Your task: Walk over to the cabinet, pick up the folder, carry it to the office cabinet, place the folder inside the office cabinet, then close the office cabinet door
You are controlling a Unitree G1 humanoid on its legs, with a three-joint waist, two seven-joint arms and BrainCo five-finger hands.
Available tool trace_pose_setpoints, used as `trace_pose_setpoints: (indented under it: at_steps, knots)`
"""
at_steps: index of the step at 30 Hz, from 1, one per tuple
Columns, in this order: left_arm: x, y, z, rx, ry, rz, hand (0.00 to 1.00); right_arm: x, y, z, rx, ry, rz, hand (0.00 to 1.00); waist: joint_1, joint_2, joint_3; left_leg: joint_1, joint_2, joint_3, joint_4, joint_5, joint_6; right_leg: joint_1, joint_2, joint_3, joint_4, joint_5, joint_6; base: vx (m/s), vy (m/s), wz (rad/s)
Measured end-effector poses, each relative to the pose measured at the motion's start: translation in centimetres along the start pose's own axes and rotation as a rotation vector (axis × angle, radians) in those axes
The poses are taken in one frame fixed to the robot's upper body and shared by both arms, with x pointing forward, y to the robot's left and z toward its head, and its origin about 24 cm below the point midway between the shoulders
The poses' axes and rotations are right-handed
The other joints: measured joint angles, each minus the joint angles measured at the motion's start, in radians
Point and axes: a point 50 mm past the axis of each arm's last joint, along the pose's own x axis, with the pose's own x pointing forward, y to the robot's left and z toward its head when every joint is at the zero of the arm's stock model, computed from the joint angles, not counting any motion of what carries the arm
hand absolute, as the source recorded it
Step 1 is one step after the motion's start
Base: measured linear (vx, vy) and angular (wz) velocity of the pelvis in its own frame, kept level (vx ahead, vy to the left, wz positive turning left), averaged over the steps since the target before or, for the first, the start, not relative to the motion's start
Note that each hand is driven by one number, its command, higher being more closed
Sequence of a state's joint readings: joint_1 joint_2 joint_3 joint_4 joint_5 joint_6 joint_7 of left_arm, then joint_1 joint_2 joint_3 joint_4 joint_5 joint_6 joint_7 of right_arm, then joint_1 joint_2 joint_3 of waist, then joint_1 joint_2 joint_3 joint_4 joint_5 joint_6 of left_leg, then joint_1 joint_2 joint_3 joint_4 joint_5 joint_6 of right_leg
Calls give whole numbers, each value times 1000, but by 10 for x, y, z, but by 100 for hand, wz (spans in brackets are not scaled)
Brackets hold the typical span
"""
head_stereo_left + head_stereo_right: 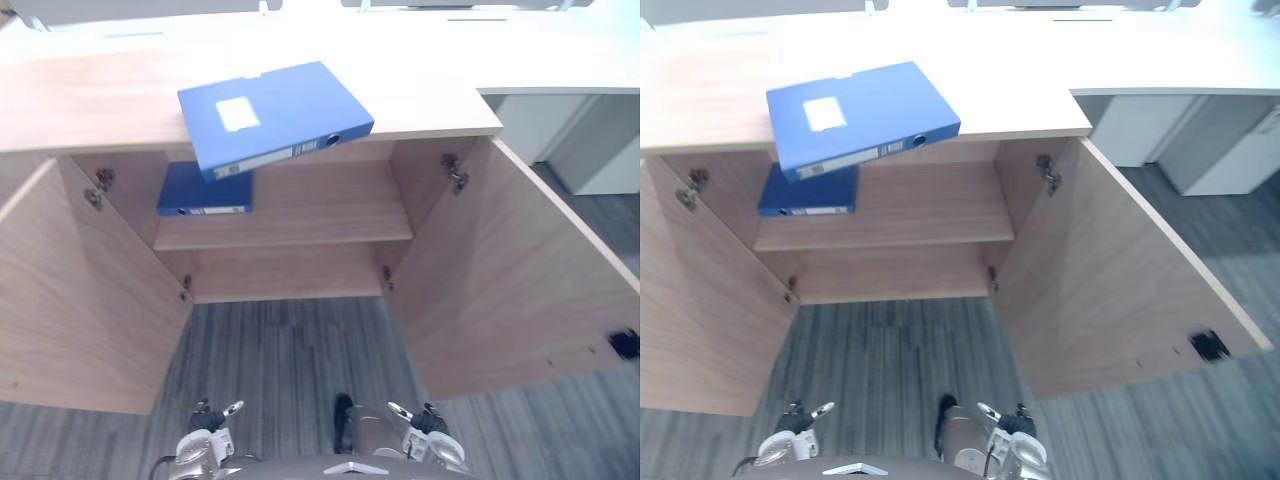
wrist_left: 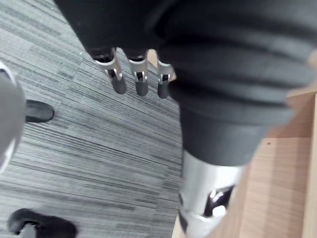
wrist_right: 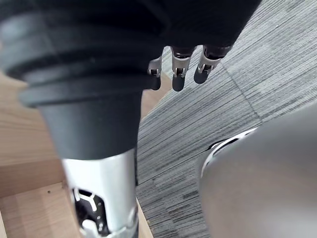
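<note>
My left hand (image 2: pixel 140 79) and right hand (image 3: pixel 177 74) hang low, fingers relaxed and empty. Ahead and above me — the blue folder (image 1: pixel 275 115) lies on the cabinet top (image 1: pixel 90 100), long axis crosswise, overhanging the front edge, slightly nearer my left.

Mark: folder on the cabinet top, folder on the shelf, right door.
folder on the cabinet top (image 1: pixel 275 115), left eye view, middle of its blue cover
folder on the shelf (image 1: pixel 205 188), left eye view, visible blue cover
right door (image 1: pixel 520 280), left eye view, inner wooden face

folder (image 1: pixel 290 105): blue, label (image 1: pixel 238 114) white | shelf folder (image 1: pixel 205 192): blue | cabinet (image 1: pixel 500 270): light wood grain | floor (image 1: pixel 290 350): grey, fine stripes
</note>
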State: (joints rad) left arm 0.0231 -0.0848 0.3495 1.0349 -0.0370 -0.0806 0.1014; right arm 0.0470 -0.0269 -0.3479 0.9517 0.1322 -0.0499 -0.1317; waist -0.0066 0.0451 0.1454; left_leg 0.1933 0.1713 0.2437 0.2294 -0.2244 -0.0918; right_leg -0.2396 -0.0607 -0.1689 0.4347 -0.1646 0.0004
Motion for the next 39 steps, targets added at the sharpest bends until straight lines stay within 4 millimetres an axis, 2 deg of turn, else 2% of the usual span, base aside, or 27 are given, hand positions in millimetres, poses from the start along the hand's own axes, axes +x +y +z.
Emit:
trace_pose_setpoints:
  at_steps: [1, 2, 3, 5, 6, 9, 10, 11, 12, 13, 14, 15, 16, 18, 22, 25, 28, 30, 34, 39]
  knots:
    - [1, -2, 2, 1, -5, -9, 0, 0, 0, -1, -4, 7, -1, 0, -5, -1, 2, -57, 25, -26, 130, 1, -12, 38, -1, -19, -12, -13, -1, 351, -272, 76]
    - [1, -2, 7, -3, -24, -9, 0, -1, 0, -4, -15, 17, 2, 0, 2, -5, 4, -142, 63, -47, 344, -4, -47, 87, 8, -34, -43, -24, -9, 300, -223, 33]
    - [1, -2, 14, -7, -54, -10, 0, -1, 0, -6, -22, 22, 4, 0, 18, -8, 5, -208, 95, -29, 493, -9, -49, 126, 21, -37, -68, -30, -18, 240, -133, 4]
    - [1, -3, 14, -11, -64, -11, 0, -2, -1, -9, -23, 30, 2, 0, 32, -13, 6, -261, 121, 22, 553, -22, -27, 170, 28, -38, -93, -34, -23, 216, -55, -20]
    - [1, -4, 16, -10, -67, -13, 0, -2, -2, -9, -14, 33, 0, 0, 33, -15, 7, -273, 123, 38, 541, -26, -19, 182, 27, -37, -103, -34, -23, 241, -11, -21]
    - [1, -5, 21, -3, -83, -17, 0, -3, -1, -12, -1, 45, -2, 0, 35, -26, 12, -297, 109, 86, 347, -33, -4, 228, 15, -24, -139, -32, -18, 244, 81, -17]
    - [2, -5, 24, 2, -91, -20, 0, -4, 0, -13, 6, 50, 1, 0, 36, -39, 16, -293, 81, 84, 222, -9, 1, 241, -4, -19, -140, -32, -3, 218, 169, -8]
    - [2, -8, 23, 13, -89, -31, 0, -4, 0, -15, 12, 52, -3, 0, 35, -38, 10, -280, 54, 84, 89, 106, 16, 241, -12, -8, -140, -35, 18, 210, 185, -10]
    - [1, -11, 22, 19, -84, -42, 0, -4, -1, -14, 13, 51, -6, 0, 36, -28, 8, -279, 47, 83, 48, 147, 24, 243, -9, 0, -141, -41, 34, 214, 215, -8]
    - [3, -7, 25, 31, -94, -34, 0, -5, 4, -17, 17, 63, 5, 0, 34, -60, 5, -260, 14, 90, 28, 153, 37, 248, -30, 21, -154, -40, 57, 177, 221, -4]
    - [3, -3, 26, 37, -97, -26, 0, -7, 6, -22, 24, 82, 10, 0, 32, -79, -3, -246, -11, 94, -6, 153, 38, 254, -49, 30, -179, -33, 65, 161, 212, 1]
    - [3, -1, 26, 40, -98, -23, 0, -8, 8, -25, 29, 90, 12, 0, 33, -81, -2, -238, -21, 99, -18, 155, 40, 263, -58, 33, -191, -31, 69, 115, 168, -4]
    - [3, 1, 26, 45, -96, -17, 0, -9, 9, -27, 35, 98, 14, 0, 36, -100, -11, -208, -39, 113, -47, 159, 46, 284, -68, 50, -217, -19, 79, 85, 135, -13]
    - [3, 5, 20, 68, -81, -13, 0, -9, 10, -29, 34, 105, 15, 0, 31, -97, -15, -145, -72, 121, -115, 173, 54, 330, -82, 56, -262, -6, 90, 60, 111, -13]
    - [3, 3, 19, 154, -78, -37, 0, -8, 8, -30, 24, 119, 9, 0, 27, -94, -23, -115, -91, 111, -207, 227, 53, 342, -75, 53, -301, 14, 89, -11, 14, 5]
    - [1, -3, 22, 216, -110, -59, 0, -5, 4, -26, 4, 111, 1, 0, 18, -72, -20, -100, -94, 94, -275, 272, 56, 341, -62, 49, -322, 31, 86, -73, -31, 8]
    - [-8, -6, 43, 254, -251, -50, 0, -4, 1, -25, -23, 107, -7, 0, 18, -62, -19, -87, -95, 64, -307, 294, 56, 344, -53, 46, -323, 37, 84, -74, -20, 6]
    - [-24, -5, 76, 259, -452, -27, 0, -5, 0, -24, -46, 91, -9, 0, 24, -62, -19, -87, -100, 51, -307, 296, 57, 343, -55, 49, -327, 41, 85, -91, 8, 2]
    - [-52, 8, 119, 287, -712, 38, 0, -5, 0, -24, -53, 75, -6, 0, 30, -62, -21, -86, -115, 29, -308, 297, 59, 346, -66, 54, -334, 41, 84, -77, 45, 2]
    - [-90, 16, 154, 271, -959, 87, 0, -7, 2, -26, -84, 70, 14, 0, 46, -62, -23, -67, -128, 26, -313, 298, 68, 378, -77, 54, -355, 52, 85, -38, 41, 3]
